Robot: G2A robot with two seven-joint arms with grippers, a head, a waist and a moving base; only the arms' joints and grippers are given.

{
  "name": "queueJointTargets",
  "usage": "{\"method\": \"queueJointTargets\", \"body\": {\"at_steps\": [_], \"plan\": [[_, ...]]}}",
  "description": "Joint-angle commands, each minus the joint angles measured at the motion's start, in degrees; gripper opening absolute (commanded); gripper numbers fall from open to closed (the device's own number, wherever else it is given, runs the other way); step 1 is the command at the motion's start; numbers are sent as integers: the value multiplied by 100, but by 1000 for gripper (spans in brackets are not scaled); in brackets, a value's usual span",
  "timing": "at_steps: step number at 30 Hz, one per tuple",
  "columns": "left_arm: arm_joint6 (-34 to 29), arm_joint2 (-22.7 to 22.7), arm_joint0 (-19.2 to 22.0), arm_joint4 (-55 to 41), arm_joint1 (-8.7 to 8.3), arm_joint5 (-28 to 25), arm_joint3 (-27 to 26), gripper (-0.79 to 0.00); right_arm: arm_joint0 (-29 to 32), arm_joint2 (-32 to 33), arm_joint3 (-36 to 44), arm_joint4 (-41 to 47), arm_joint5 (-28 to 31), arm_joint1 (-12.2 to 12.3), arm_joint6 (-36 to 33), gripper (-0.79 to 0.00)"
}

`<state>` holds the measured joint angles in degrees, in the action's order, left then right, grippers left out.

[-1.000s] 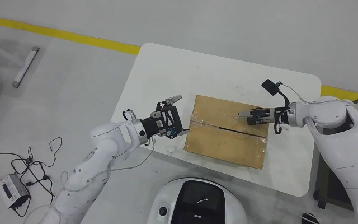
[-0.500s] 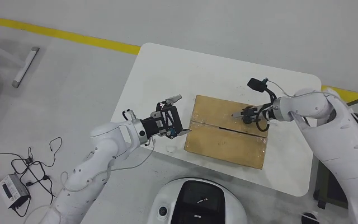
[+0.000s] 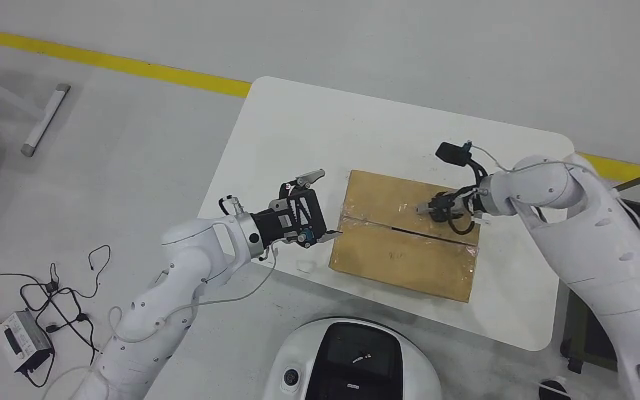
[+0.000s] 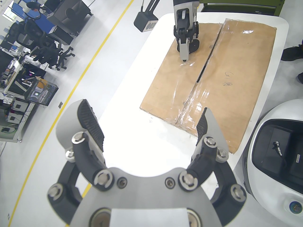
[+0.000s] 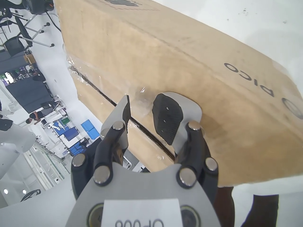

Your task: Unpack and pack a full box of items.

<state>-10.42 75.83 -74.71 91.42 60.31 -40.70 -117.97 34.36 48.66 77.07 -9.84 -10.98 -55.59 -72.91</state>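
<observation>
A closed cardboard box (image 3: 405,235) lies flat on the white table (image 3: 300,130), its top seam (image 4: 203,72) covered with clear tape. My right gripper (image 3: 425,209) is over the far half of the box top, and its tip (image 4: 184,56) touches the cardboard just beside the seam. In the right wrist view its fingers (image 5: 165,116) stand a narrow gap apart over crinkled tape (image 5: 142,94) on the box (image 5: 165,48). My left gripper (image 3: 322,206) hovers at the box's left end, wide open and empty (image 4: 144,109), facing the box (image 4: 225,72).
The box's near edge sits close to the table's front edge (image 3: 420,310). Bare tabletop stretches behind the box (image 3: 400,130) and to its right (image 3: 520,280). A yellow floor line (image 3: 120,65) runs past the table's far side.
My right gripper has slid left over the box top, from near its right end towards the middle, and tilted down onto it. The left arm has not moved.
</observation>
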Motion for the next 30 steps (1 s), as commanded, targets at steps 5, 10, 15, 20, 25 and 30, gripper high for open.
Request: {"method": "queueJointTargets", "body": {"at_steps": [5, 10, 15, 20, 25, 30], "plan": [[0, 0, 0, 0, 0, 0, 0, 0, 0, -46, 50, -98, -63, -20, 18, -557], [0, 0, 0, 0, 0, 0, 0, 0, -21, -142, 107, -264, -130, -50, 35, -745], [0, 0, 0, 0, 0, 0, 0, 0, -40, -186, 101, -338, -161, -77, 59, -785], [0, 0, 0, 0, 0, 0, 0, 0, 8, -41, 270, -253, -6, -63, 234, -785], [0, 0, 0, 0, 0, 0, 0, 0, 165, 266, 651, -55, 265, 3, 369, -785], [0, 0, 0, 0, 0, 0, 0, 0, 349, 494, 965, 90, 533, 60, 430, -785]]}}
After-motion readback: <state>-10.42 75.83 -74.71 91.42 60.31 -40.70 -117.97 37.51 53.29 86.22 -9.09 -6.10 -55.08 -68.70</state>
